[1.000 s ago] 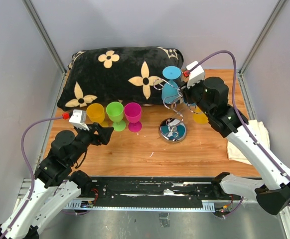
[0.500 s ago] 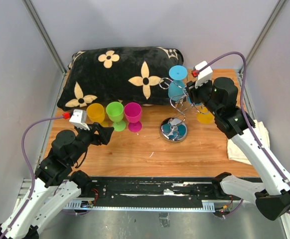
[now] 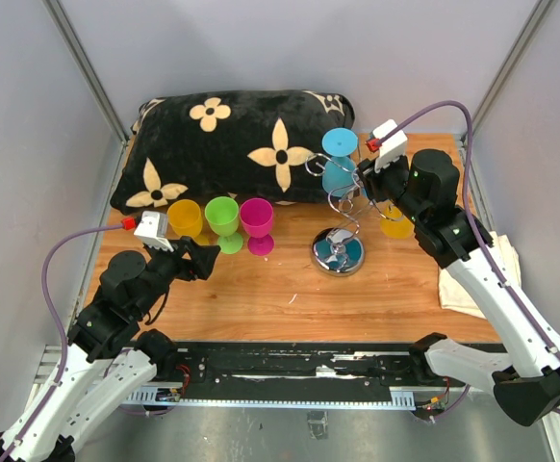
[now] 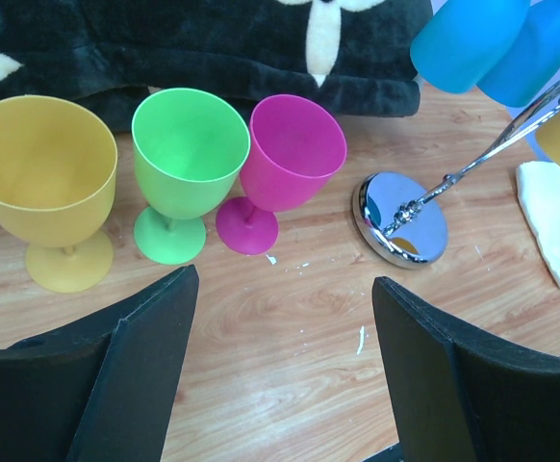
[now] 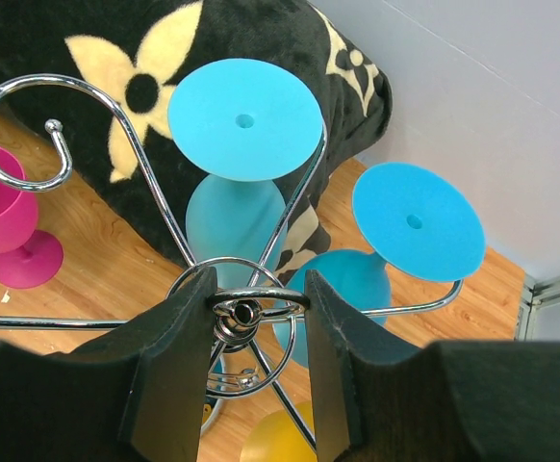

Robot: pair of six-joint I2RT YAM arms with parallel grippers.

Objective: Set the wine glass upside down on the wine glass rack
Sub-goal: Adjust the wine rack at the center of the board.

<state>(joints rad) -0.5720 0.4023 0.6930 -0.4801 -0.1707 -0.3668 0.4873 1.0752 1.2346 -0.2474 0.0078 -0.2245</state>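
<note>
Plush black pillow [image 3: 232,144] with cream flowers backs the wooden table [image 3: 290,289]. The shiny wire rack [image 3: 337,253] stands mid-table, its top ring pinched by the right gripper [image 5: 258,300]. Two smooth blue glasses [image 5: 244,120] hang upside down on it, done. The yellow glass [image 4: 44,178], green glass [image 4: 189,149] and pink glass [image 4: 294,154] stand upright near the left gripper [image 4: 285,279], jaws spread, empty, yet to hang.

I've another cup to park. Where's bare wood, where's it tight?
Free: the near strip of table between the magenta glass, the wine glass rack base and the rail; also the narrow gap between those two. Crowded: behind the rack by the pillow, and right of it toward the cloth.
</note>
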